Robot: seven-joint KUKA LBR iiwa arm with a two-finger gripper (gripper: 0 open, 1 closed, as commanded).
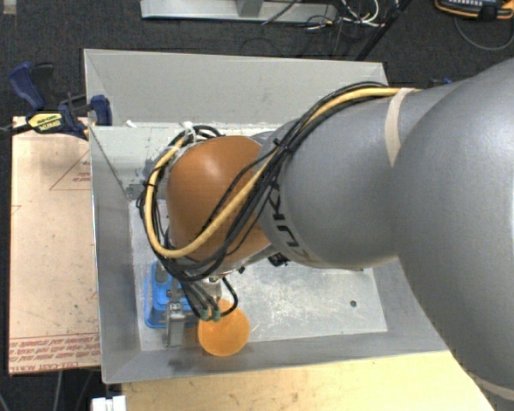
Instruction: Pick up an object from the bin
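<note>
Lying by the bin's (325, 311) near-left corner, a round orange ball (224, 336) is sitting just beside the end effector (180, 319). Whether that is gaping or clamped, I cannot tell.

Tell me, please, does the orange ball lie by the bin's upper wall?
No, the orange ball lies near the bin's lower wall.

Even, fairly bright light from above. The arm (368, 195) throws a soft shadow on the bin (325, 302) floor.
</note>
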